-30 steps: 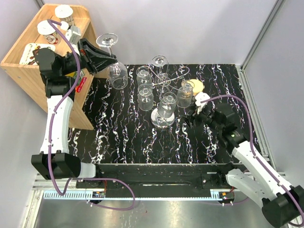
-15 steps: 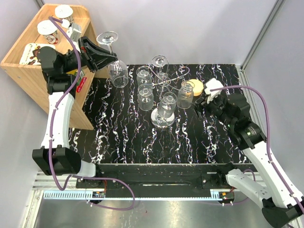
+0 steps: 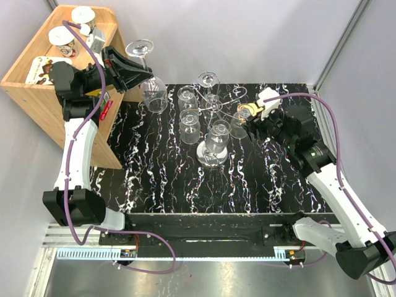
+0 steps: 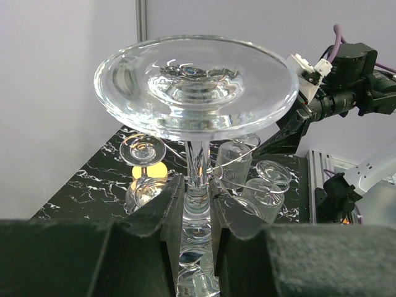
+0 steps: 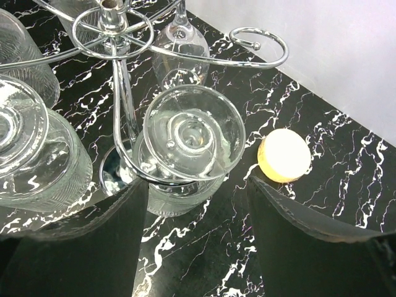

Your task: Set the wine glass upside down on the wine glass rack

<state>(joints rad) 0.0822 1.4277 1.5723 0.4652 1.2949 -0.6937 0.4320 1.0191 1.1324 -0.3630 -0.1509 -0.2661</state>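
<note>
My left gripper (image 3: pixel 143 73) (image 4: pixel 198 198) is shut on the stem of a clear wine glass (image 3: pixel 153 96) (image 4: pixel 197 83). The glass is held in the air with its foot uppermost, left of the wine glass rack (image 3: pixel 210 106) (image 5: pixel 120 74). This chrome rack stands mid-table on a round mirror base (image 3: pixel 204 158), and several glasses hang upside down from its curled arms. My right gripper (image 3: pixel 249 117) (image 5: pixel 197 185) is open at the rack's right side. It sits just above a hanging glass (image 3: pixel 238 128) (image 5: pixel 195 133), with nothing between its fingers.
A wooden cabinet (image 3: pixel 37 80) stands at the far left with cups (image 3: pixel 82 15) on top. A round yellow disc (image 5: pixel 284 154) lies on the black marbled table (image 3: pixel 161 179) beside the rack. White walls close in the back and right.
My right arm has swung toward the back and come in over the yellow disc at the rack's right side. The left gripper and its glass have barely moved.
</note>
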